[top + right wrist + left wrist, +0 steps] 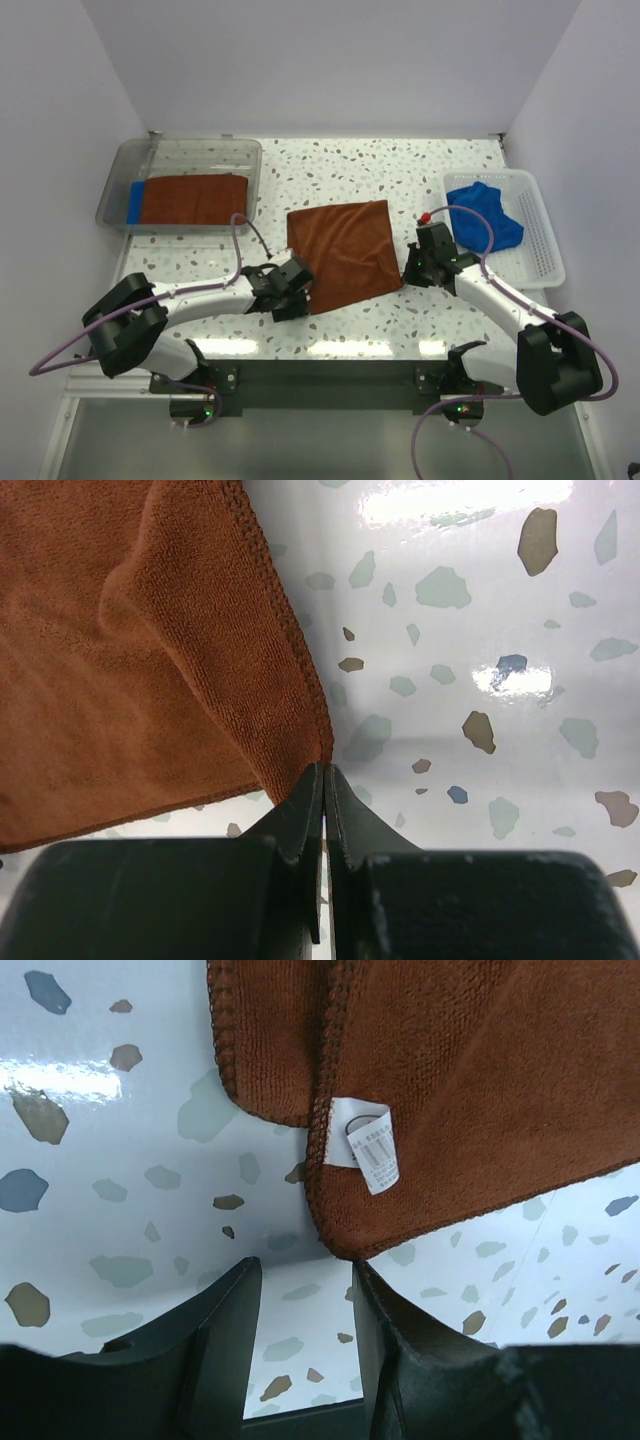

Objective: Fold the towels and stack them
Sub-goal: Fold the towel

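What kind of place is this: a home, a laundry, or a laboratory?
Probably a robotics lab test cell. Two arms are bolted to a speckled table between plain white panels; a brown towel lies between a clear bin and a white basket.

1. Brown towels: two. The spread brown towel (345,255) serves as the landmark. The folded brown towel (192,198) lies well to its left.
2. Blue towels: two. The flat blue towel (134,202) lies far left of the landmark, and the crumpled blue towel (485,215) lies to its right.
3. Containers: two. The clear bin (200,158) stands left of the landmark and the white basket (545,240) right.
4. White label (368,1145): one, on the landmark's hem.
5. Grippers: two. The left gripper (297,298) is at the landmark's near-left corner and the right gripper (408,275) at its near-right corner.
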`<state>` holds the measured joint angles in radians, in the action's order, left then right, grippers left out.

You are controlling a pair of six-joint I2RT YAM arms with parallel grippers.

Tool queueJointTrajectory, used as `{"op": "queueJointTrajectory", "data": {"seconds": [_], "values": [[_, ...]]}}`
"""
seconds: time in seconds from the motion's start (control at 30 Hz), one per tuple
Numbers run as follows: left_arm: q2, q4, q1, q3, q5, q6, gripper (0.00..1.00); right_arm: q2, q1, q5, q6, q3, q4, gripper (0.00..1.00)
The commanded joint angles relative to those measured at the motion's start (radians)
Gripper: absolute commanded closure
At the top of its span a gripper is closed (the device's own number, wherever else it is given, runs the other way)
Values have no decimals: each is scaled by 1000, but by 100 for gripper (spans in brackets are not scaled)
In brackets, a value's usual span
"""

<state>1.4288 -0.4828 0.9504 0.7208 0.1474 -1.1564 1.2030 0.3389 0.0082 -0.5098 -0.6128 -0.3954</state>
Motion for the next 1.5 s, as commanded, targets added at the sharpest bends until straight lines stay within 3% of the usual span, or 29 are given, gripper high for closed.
{"op": "queueJointTrajectory", "data": {"seconds": [0.0,0.3,0.5,0.6,0.7,0.8,0.83,0.87,1.0,1.23,1.47], "values": [[-1,65,5,11,58,-81,54,-22,-1,-5,8,10,27,100],[70,128,5,26,47,-91,53,-16,-1,-5,10,5,23,100],[27,142,8,-3,54,-127,51,-13,-1,-5,11,4,13,100],[41,141,7,-7,44,-138,55,-6,-1,-5,11,4,15,100],[59,144,7,-6,32,-138,62,-6,-1,-4,11,2,12,100],[67,142,7,-4,32,-140,81,-10,-1,3,8,-1,7,100],[62,138,7,-3,34,-138,94,-11,-1,4,8,-2,6,100],[59,133,7,2,49,-138,100,-11,-1,6,10,-11,-3,100],[10,63,-12,83,119,-76,100,-22,-3,18,13,-62,-45,100],[-48,-2,-238,316,130,207,100,10,-5,93,30,-315,-123,100],[48,-11,-447,586,69,458,100,154,-15,156,-2,-576,-108,100]]}}
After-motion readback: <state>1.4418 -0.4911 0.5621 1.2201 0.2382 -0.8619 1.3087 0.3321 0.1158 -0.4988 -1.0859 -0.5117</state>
